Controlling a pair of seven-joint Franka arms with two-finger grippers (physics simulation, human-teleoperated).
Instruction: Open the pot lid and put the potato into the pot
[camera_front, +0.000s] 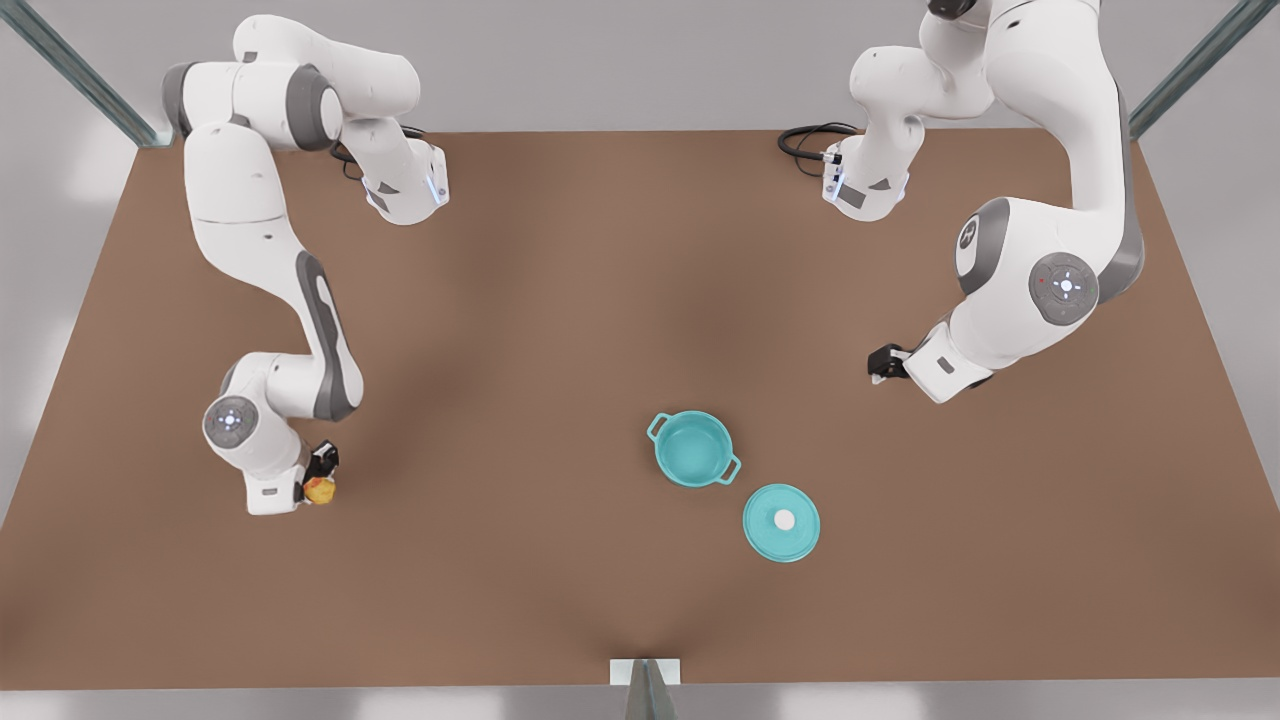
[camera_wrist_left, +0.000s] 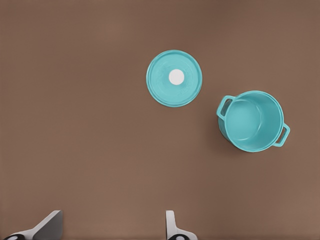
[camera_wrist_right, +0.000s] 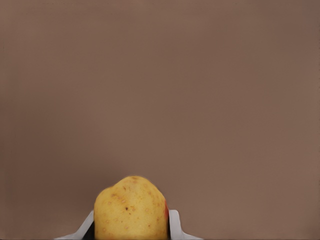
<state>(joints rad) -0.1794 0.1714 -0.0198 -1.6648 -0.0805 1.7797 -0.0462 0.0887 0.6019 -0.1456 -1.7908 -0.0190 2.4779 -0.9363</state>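
On the brown worktop (camera_front: 560, 300), the small round teal pot (camera_front: 694, 449) stands open, its flat teal lid with a white knob (camera_front: 781, 521) lying just beside it. Well apart, at the front view's left, the right gripper (camera_front: 321, 478) holds the small yellow potato (camera_front: 320, 491). The left gripper (camera_front: 884, 362) hovers at the front view's right.

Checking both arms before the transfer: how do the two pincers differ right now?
The right pincer, at the front view's left, is shut on the potato; the left pincer, at the front view's right, is open and holds nothing. The left pincer looks at the pot and the pot lid; the right sees bare table.
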